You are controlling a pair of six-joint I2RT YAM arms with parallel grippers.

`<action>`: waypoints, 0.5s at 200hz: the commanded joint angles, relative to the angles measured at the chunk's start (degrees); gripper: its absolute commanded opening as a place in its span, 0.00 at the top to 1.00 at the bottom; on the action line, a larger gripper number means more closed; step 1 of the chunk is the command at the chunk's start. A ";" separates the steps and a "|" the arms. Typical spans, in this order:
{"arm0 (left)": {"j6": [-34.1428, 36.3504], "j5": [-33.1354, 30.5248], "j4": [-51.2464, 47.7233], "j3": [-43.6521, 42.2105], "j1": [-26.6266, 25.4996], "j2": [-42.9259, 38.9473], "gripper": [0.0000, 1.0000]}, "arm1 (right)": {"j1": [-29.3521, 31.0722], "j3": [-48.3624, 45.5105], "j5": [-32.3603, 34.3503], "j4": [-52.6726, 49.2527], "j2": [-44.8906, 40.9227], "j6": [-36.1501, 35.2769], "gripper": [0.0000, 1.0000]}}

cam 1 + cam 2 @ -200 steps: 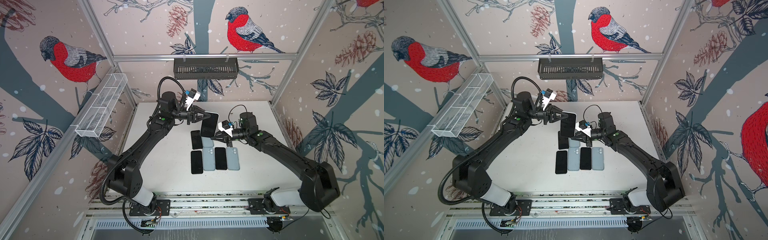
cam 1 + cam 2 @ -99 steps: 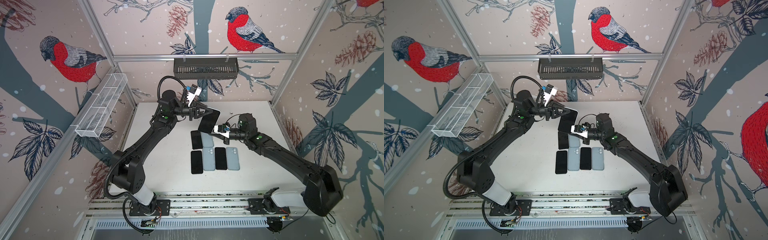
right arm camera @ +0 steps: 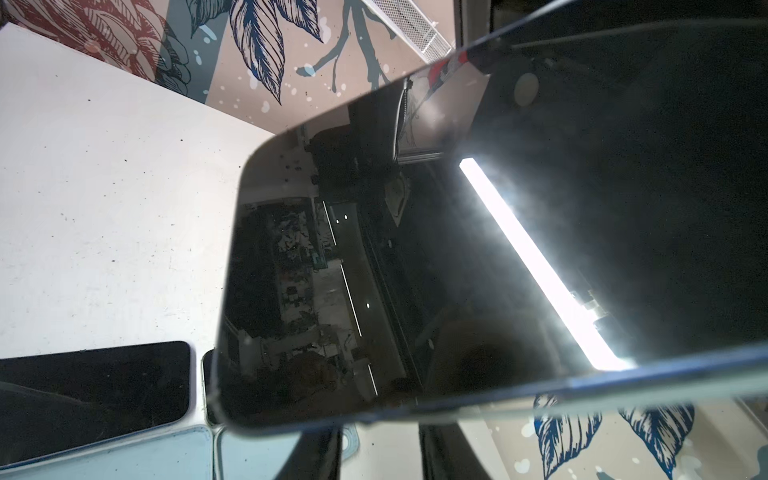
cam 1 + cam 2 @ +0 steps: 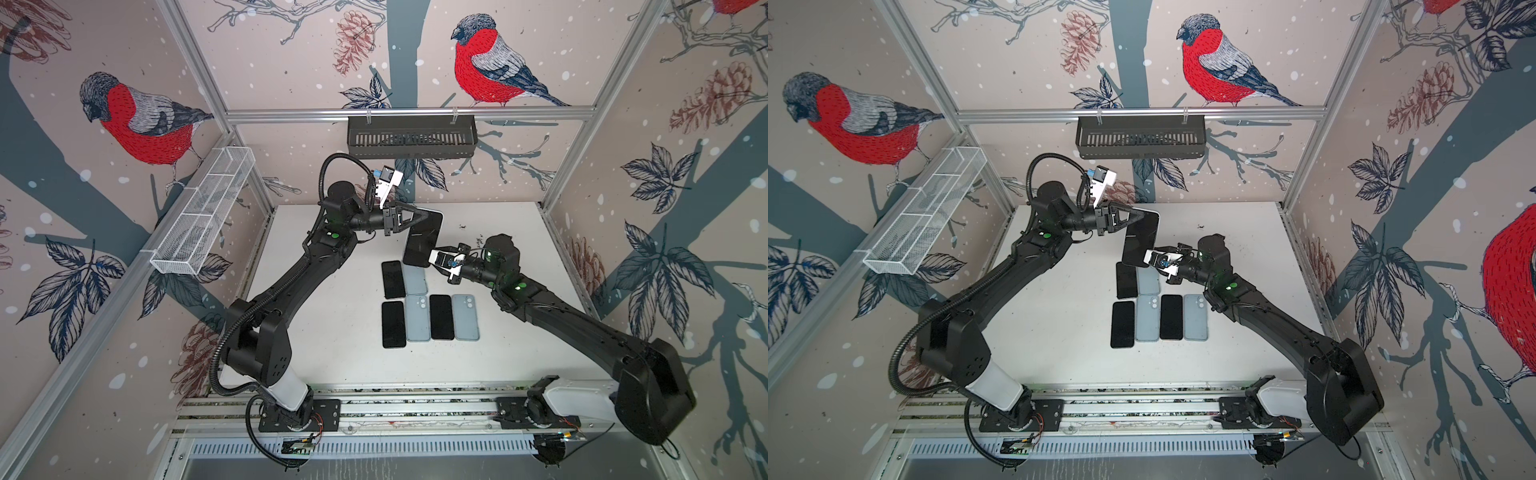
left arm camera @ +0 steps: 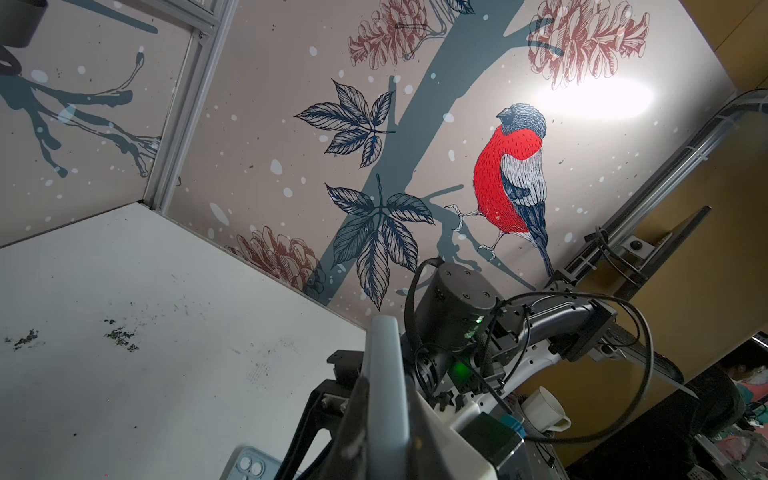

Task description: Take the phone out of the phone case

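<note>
phone [image 4: 424,239] hangs tilted above the bench [image 4: 332,332], far end pinched in the jaws of my left gripper [image 4: 415,217]. right gripper [image 4: 434,258] sits at its near corner, jaws' spread unclear. i'd peel the case [image 5: 384,365] lip there slowly.

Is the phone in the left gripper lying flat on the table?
No: the left gripper holds the phone by one end, tilted in the air above the table.

left arm: elbow bent, forearm reaching toward centre | left gripper [image 4: 417,215]: raised, jaws clamped on the phone's [image 4: 424,241] far end | right arm: stretched forward | right gripper [image 4: 434,254]: at the phone's near end, jaw gap unclear
</note>
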 commanded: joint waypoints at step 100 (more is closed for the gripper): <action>-6.84 0.43 6.46 -2.22 0.37 -1.01 1.00 | -0.78 -4.55 4.19 9.57 -3.78 4.64 0.27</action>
